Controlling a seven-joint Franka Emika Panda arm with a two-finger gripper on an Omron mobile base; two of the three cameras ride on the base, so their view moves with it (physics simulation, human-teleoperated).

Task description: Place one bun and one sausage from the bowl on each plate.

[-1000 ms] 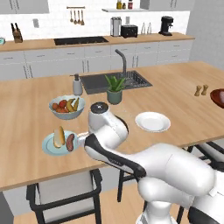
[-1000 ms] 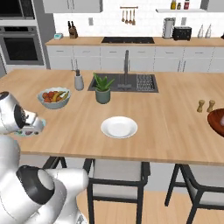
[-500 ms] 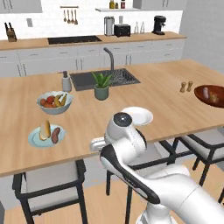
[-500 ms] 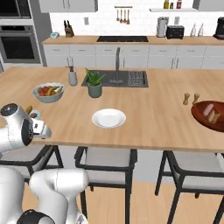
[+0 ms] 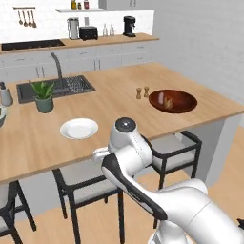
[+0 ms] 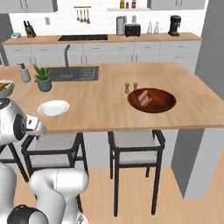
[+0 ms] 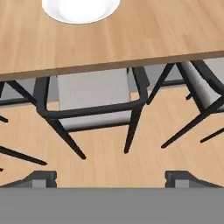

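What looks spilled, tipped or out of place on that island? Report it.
Nothing stands out. The white plate lies flat and bare, the reddish-brown bowl sits level with its food inside, the two small shakers and the potted plant stand upright. No spills show on the counter.

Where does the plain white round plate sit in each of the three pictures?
Left base view: plain white round plate left of centre on the wooden counter.
Right base view: far left, near the counter's front edge.
Hand view: top edge, cut off.
Shared landmark: the grey-seated dark-framed stool below it.
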